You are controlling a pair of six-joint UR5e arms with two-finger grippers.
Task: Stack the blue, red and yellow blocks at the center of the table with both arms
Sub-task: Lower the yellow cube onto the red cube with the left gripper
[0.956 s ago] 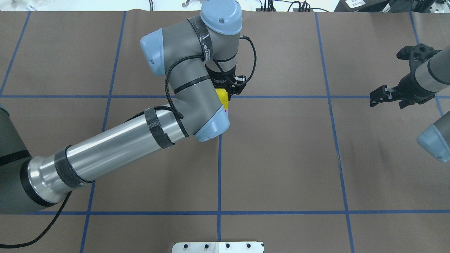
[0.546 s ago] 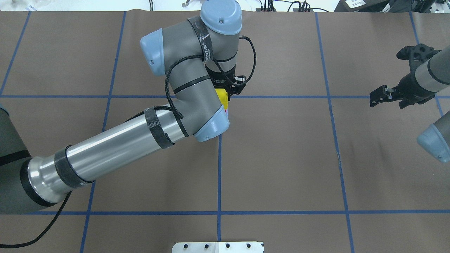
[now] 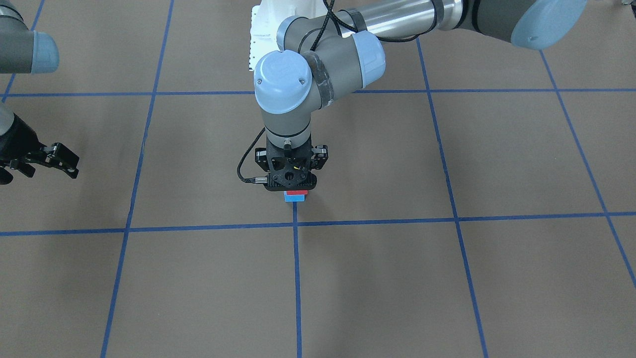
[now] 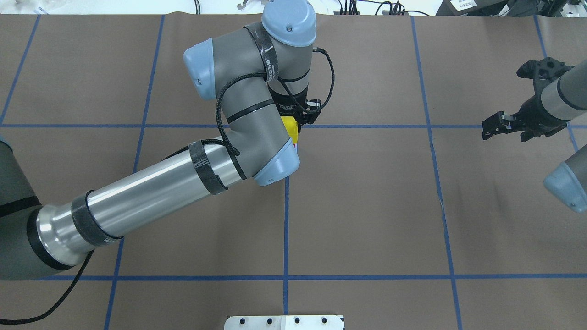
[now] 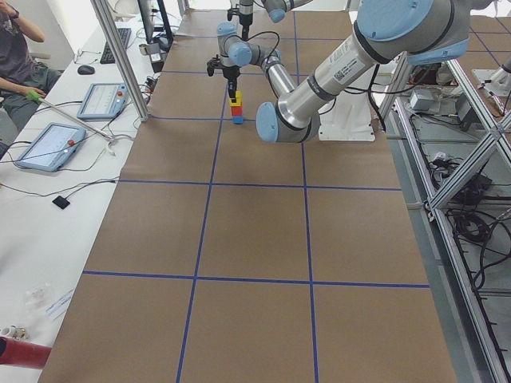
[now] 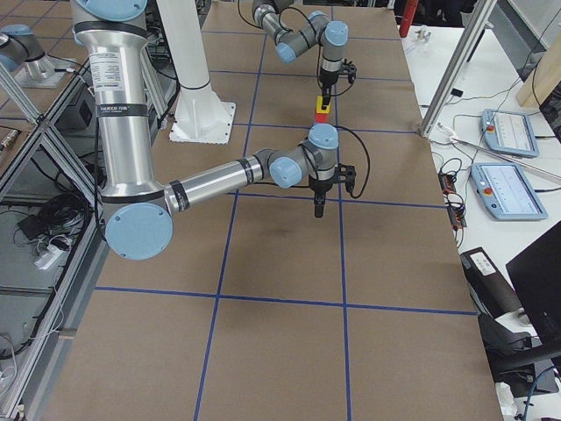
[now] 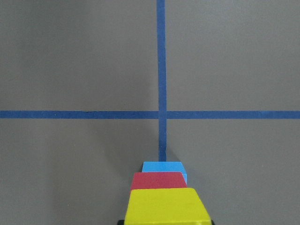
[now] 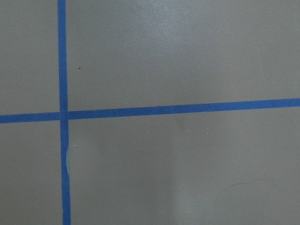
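Observation:
The three blocks stand as one stack: sky blue on the table, red on it, yellow on top. The stack sits on the lengthwise tape line, just on the far side of the center of table. My left gripper points straight down over the stack, shut on the yellow block, with dark fingertips hugging both its sides. From the front only red and blue show. My right gripper hovers open and empty far to the right.
The white bolted pedestal stands at the near table edge. Beyond the far edge is a desk with tablets, a metal post and a seated person. Open brown surface lies between the stack and my right gripper.
Almost nothing: the left arm's joints have shifted by a hair. The stack and the right arm stay where they were.

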